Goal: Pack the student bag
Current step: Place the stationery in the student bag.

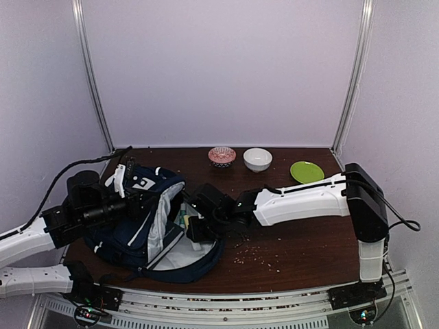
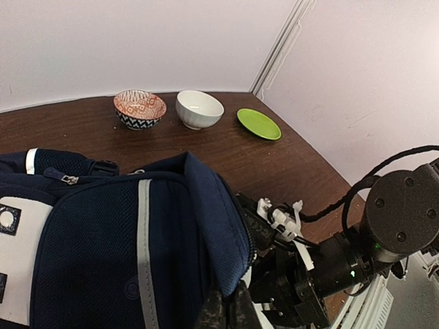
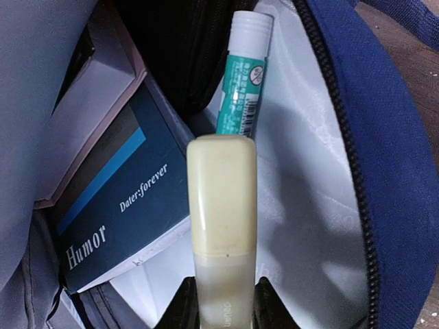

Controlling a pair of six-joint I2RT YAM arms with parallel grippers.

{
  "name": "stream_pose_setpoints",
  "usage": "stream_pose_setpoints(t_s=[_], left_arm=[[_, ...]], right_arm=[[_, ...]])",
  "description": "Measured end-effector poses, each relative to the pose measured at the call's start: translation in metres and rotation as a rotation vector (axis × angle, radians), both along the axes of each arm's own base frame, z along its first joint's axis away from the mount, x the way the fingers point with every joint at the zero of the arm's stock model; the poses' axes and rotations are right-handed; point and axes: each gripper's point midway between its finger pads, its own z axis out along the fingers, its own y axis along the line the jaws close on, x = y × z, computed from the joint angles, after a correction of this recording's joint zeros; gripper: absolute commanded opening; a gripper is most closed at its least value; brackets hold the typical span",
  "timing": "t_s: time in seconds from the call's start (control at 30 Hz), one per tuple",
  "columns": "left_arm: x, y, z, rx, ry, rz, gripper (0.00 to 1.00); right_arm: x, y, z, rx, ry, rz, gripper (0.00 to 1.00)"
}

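Observation:
The navy-blue student bag (image 1: 140,219) lies open at the left of the table, grey lining showing. My left gripper (image 2: 226,312) is shut on the edge of the bag's flap (image 2: 219,226) and holds it up. My right gripper (image 3: 221,308) is inside the bag's mouth (image 1: 195,223), shut on a pale yellow highlighter (image 3: 221,226) with a frosted body. Inside the bag lie a dark blue book (image 3: 116,219) lettered "Humor" and a green-and-white glue stick (image 3: 241,75).
At the back of the table stand a red patterned bowl (image 1: 221,156), a white bowl (image 1: 257,159) and a green plate (image 1: 306,171). Small crumbs (image 1: 254,252) are scattered on the wood to the right of the bag.

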Motion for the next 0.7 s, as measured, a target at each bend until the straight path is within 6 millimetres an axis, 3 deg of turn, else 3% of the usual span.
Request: stream_pose_setpoints(t_s=[0.3, 0.5, 0.6, 0.7], left_arm=[[0.001, -0.002, -0.004, 0.000, 0.003, -0.006, 0.00], [0.001, -0.004, -0.006, -0.002, 0.008, -0.011, 0.00], [0.001, -0.004, -0.006, 0.000, 0.010, -0.012, 0.00], [0.001, -0.004, -0.006, 0.000, 0.010, -0.013, 0.00]], right_arm=[[0.006, -0.007, -0.007, -0.035, -0.002, -0.049, 0.46], [0.006, -0.004, 0.004, -0.018, -0.015, -0.031, 0.52], [0.004, -0.008, 0.023, -0.005, -0.025, -0.013, 0.53], [0.002, -0.017, 0.068, 0.047, -0.077, 0.007, 0.54]])
